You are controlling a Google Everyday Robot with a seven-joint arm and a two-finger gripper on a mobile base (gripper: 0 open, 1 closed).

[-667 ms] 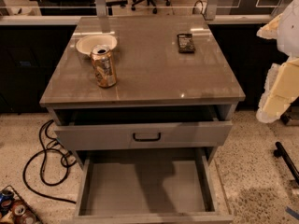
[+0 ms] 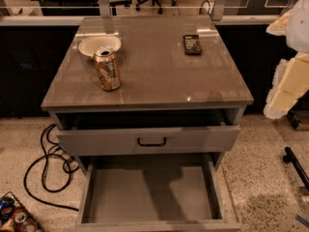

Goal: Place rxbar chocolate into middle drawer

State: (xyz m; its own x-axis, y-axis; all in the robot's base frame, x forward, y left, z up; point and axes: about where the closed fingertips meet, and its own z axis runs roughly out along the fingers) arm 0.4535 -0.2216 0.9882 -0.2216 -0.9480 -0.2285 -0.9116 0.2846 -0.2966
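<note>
The rxbar chocolate (image 2: 192, 43), a small flat black bar, lies on the back right of the grey cabinet top (image 2: 159, 81). The middle drawer (image 2: 149, 190) is pulled far out at the bottom of the view, and its flat grey floor holds nothing. My gripper is in view. Its white and cream parts show at the right edge, beside the cabinet and well away from the bar.
A gold drink can (image 2: 107, 68) stands on the left of the top, with a white bowl (image 2: 99, 44) behind it. The upper drawer front with a black handle (image 2: 151, 141) is slightly open above the middle drawer. Black cables (image 2: 48, 168) lie on the floor at the left.
</note>
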